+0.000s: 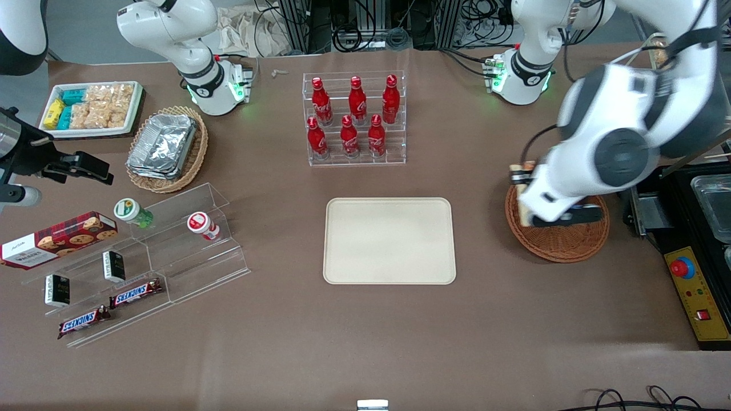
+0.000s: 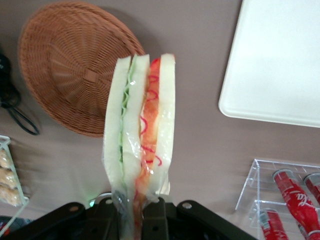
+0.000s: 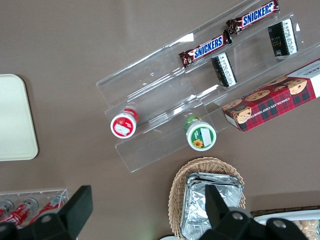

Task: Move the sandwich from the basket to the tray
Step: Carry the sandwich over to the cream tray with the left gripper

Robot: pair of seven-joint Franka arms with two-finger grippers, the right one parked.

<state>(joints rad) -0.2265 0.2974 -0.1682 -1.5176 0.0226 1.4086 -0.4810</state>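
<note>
As end effector point(image 2: 132, 212) grips sandwich point(image 2: 140, 130), above basket point(image 2: 75, 70)

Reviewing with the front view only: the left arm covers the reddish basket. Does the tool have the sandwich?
Observer: Yes. The left wrist view shows the tool shut on the sandwich, raised off the basket.
Operator: Anything in the basket?
Observer: No, the woven floor that shows is bare.
Operator: Is the sandwich wrapped?
Observer: Yes, in clear film; green and red filling show between the bread slices.
</note>
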